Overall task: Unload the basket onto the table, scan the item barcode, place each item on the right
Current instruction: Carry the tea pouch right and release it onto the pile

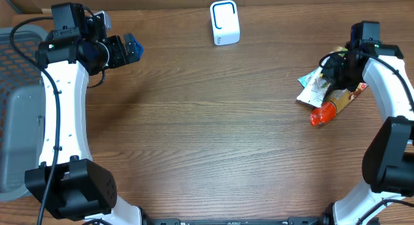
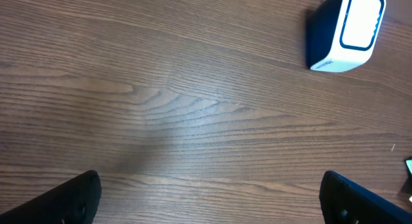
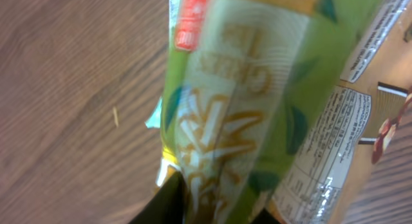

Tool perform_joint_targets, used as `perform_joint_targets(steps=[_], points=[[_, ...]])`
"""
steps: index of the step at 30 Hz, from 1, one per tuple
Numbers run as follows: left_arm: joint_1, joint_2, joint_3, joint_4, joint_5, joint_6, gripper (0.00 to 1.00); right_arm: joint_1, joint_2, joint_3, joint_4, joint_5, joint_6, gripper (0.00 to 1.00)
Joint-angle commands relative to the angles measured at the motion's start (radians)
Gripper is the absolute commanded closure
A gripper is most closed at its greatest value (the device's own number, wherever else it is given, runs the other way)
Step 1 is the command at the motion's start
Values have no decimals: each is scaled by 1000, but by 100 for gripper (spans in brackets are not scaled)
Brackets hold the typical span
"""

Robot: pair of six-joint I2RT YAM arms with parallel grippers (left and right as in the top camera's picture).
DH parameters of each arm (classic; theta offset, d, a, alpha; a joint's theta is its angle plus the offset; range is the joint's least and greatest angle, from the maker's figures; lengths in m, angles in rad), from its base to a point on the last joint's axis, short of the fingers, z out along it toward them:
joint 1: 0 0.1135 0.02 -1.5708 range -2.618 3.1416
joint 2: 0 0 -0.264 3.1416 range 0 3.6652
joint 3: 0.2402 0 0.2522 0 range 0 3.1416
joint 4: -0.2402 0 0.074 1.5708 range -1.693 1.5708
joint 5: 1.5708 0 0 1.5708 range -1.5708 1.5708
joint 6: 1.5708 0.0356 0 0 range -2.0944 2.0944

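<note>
Wood-grain desk point(image 1: 213, 134) fills the overhead view, and the action sits on the far right. Right arm point(image 1: 388, 83) is bent down over a small heap of goods near the desk's right edge. The green tea packet point(image 3: 244, 108) is right there at that heap. It fills the right wrist camera, lettering upside down, with a red label point(image 3: 191, 21) at its upper end. Beside it in that close view lies a brown packet point(image 3: 347, 140) with a printed nutrition panel. From above, an orange-red item point(image 1: 323, 113) pokes out at the heap's lower left. The right jaws, I can't call. The packet crowds the lens, only a dark sliver shows at the bottom, and whether they grip it or stand apart is hidden. Over on the left, left arm point(image 1: 65, 89) reaches toward the back of the desk. The left jaws are spread wide, with only wood grain between the two dark tips. White scanner point(image 1: 224, 22) stands at back centre, well apart from the heap. Grey basket point(image 1: 16, 108) sits at the far left edge.
</note>
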Motion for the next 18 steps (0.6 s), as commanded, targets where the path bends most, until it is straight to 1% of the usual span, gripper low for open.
perform_joint_targets(steps=[1, 2, 3, 6, 10, 11, 12, 13, 16, 18], points=[[0, -10, 15, 5, -2, -9, 0, -3, -51, 47, -31, -13, 5, 54], [0, -10, 15, 5, -2, -9, 0, -3, -60, 63, -55, -17, 5, 43], [0, -10, 15, 4, -2, -9, 0, -3, -74, 87, -87, -17, 5, 39], [0, -10, 15, 5, -2, -9, 1, 1, -127, 162, -183, -26, -38, 33], [0, -10, 15, 5, -2, -9, 0, 13, -245, 254, -293, -70, -90, 31], [0, -10, 15, 5, -2, -9, 1, 18, -281, 270, -311, -93, -89, 24], [0, -10, 15, 5, -2, -9, 0, 23, -312, 282, -325, -120, -89, 19], [0, -10, 15, 5, -2, -9, 0, 26, -350, 290, -338, -159, -89, 0], [0, -10, 15, 4, -2, -9, 0, 29, -462, 294, -364, -317, -89, 0], [0, -10, 15, 4, -2, -9, 0, 29, -531, 294, -371, -381, -89, 0]])
